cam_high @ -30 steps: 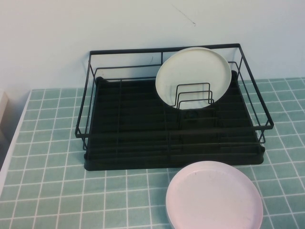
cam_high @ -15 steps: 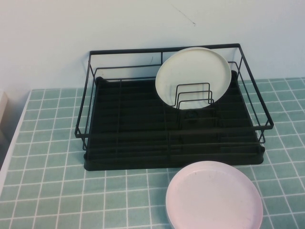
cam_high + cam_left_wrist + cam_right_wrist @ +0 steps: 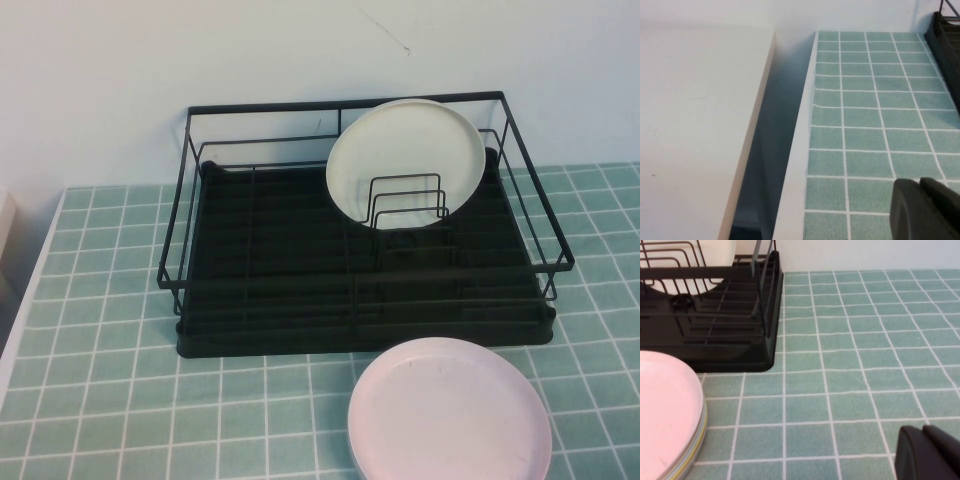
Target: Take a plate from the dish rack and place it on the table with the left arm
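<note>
The pale pink plate (image 3: 450, 410) lies flat on the teal tiled table (image 3: 100, 400), just in front of the black wire dish rack (image 3: 300, 340). It also shows in the right wrist view (image 3: 662, 410), resting on another rim beneath it. No arm shows in the high view. My left gripper (image 3: 920, 182) is shut and empty, low over the table's left part, with the rack's corner (image 3: 945, 35) ahead of it to the right. My right gripper (image 3: 921, 429) is shut and empty over bare tiles to the right of the pink plate and the rack (image 3: 740, 347).
A cream-white plate (image 3: 405, 160) stands upright in the rack's wire dividers at the back right. A pale counter (image 3: 690, 125) lies beyond a dark gap past the table's left edge. A white wall (image 3: 300, 50) stands close behind the rack.
</note>
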You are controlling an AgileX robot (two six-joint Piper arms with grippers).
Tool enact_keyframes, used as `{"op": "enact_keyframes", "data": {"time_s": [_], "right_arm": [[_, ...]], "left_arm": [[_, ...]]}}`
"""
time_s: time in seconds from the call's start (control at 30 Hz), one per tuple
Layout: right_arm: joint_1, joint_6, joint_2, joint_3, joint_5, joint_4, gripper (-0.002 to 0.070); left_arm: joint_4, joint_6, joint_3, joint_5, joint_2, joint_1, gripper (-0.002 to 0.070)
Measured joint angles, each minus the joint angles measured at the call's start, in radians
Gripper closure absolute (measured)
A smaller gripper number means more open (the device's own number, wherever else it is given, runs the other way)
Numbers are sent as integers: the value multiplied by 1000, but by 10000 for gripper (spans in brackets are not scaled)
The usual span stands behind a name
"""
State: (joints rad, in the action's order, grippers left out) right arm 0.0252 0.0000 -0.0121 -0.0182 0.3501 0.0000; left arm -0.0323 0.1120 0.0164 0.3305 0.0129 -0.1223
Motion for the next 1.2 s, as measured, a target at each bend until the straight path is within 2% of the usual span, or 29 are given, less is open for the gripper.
{"op": "enact_keyframes", "data": {"time_s": [0.2, 1.2], "right_arm": [[0, 0, 0, 0, 0, 0, 678], [0, 0, 0, 0, 0, 0, 678]], "left_arm": [[-6, -33, 0, 0, 0, 46, 677], [0, -30, 0, 0, 0, 46, 677]]}}
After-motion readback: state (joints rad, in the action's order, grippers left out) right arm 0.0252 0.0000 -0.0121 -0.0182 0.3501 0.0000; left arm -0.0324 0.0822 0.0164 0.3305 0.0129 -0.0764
